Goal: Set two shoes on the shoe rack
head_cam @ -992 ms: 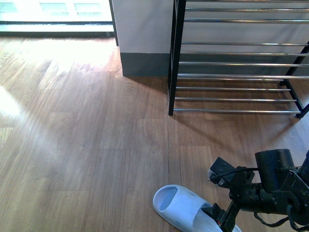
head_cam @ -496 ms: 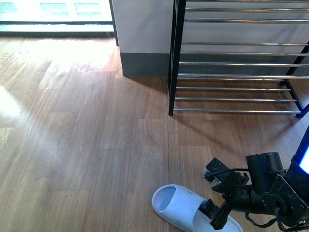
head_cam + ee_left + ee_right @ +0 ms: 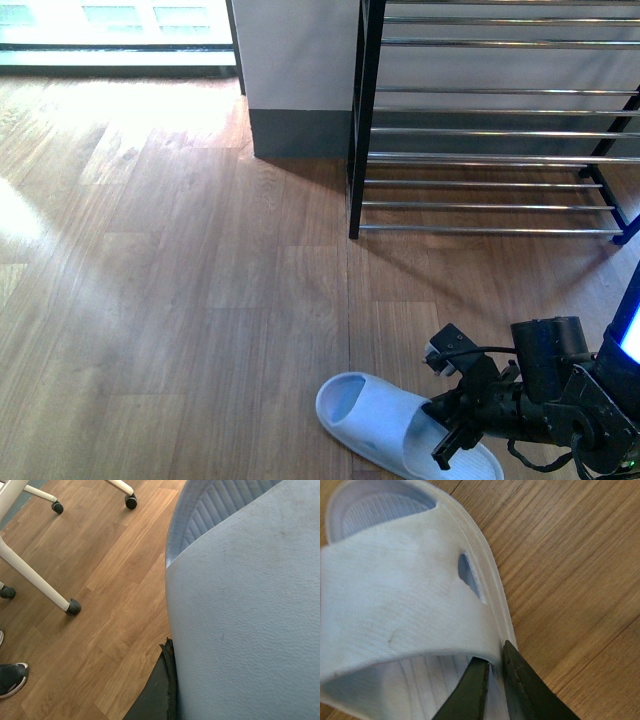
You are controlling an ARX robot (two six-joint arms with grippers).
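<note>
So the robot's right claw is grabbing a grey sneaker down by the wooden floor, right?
Not quite. The right gripper is pinching a light-blue slide, not a grey sneaker. The right wrist view shows it clamped on the slide's side edge, with the wooden floor below.

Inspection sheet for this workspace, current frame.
Surface: wood-plank floor, sunlit at far left.
Job's things: light-blue slide low at front; second slide fills left wrist view; shoe rack, visible shelves bare.
Clutter: nothing seen.
Grippers: right gripper fingers shut on light-blue slide's edge; left gripper, one finger against second slide, shut.
Cables: black cable looped over right arm.
Surroundings: wall, white castor legs, a dark shoe.
</note>
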